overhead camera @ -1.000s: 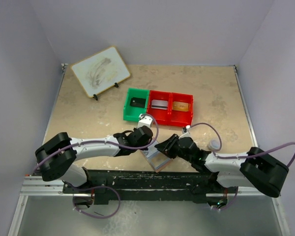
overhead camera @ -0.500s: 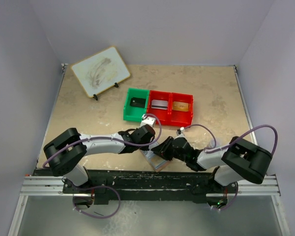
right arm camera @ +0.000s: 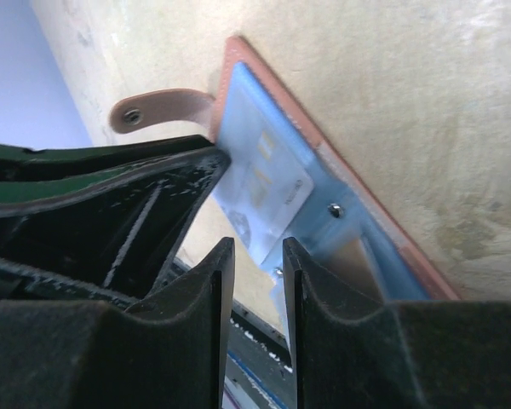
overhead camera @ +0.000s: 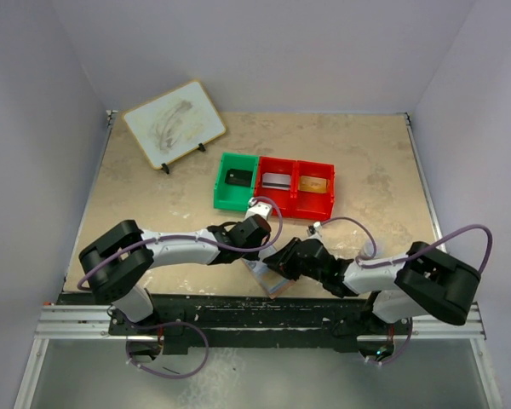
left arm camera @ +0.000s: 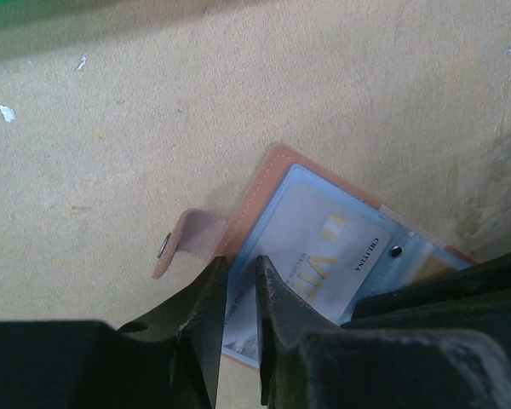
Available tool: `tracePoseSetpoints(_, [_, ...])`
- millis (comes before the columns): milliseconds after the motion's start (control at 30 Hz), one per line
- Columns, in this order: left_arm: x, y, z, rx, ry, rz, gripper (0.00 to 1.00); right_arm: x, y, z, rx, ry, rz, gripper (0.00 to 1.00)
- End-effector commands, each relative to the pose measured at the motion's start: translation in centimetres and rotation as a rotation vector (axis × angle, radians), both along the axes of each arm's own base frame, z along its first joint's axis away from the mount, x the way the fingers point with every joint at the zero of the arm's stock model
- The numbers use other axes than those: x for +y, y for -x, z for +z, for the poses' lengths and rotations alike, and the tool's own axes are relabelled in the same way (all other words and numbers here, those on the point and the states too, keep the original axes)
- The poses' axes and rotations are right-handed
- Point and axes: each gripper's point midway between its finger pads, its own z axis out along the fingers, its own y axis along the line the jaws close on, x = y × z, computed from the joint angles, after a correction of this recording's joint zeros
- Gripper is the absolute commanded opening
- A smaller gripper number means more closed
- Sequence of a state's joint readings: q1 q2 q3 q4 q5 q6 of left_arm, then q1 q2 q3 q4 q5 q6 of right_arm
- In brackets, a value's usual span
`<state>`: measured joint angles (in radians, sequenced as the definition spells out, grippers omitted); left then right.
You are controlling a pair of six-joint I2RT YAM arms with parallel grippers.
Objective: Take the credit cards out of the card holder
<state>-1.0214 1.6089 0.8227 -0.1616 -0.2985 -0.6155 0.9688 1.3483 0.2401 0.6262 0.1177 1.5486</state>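
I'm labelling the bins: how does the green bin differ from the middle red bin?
The green bin holds a small dark item; the middle red bin holds a silvery item. The green bin ends the row on the left; the red one sits mid-row. Both are open-topped.

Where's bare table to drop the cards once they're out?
Bare tabletop lies right of the red bins, out to the right wall, and left of the green bin, in front of the propped board. A small grey object sits at the near right. Crowded: near centre, where the left gripper and right gripper meet at the card holder.
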Motion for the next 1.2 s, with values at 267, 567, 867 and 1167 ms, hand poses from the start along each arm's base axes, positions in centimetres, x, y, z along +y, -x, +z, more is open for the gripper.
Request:
tracePoseSetpoints(267, [-0.4, 0.6, -0.2, 0.040, -0.021, -0.060, 0.14, -0.2, -1.1, -1.1, 0.026, 0.020, -0.087, 0.28])
tracePoseSetpoints(567, [-0.7, 1.8, -0.8, 0.088, 0.002, -0.102, 0.13, -0.1, -1.2, -1.1, 0.009, -0.028, -0.089, 0.19])
tracePoseSetpoints(867, [-0.1, 2.2, -1.5, 0.102, -0.017, -0.096, 0.12, -0.8, -1.3, -0.9, -0.015, -0.031, -0.113, 0.00])
tracePoseSetpoints(1167, [0.8, 1.6, -2.3, 0.083, -0.049, -0.039, 0.10, -1.6, -0.8, -0.3, -0.021, -0.008, -0.103, 0.00])
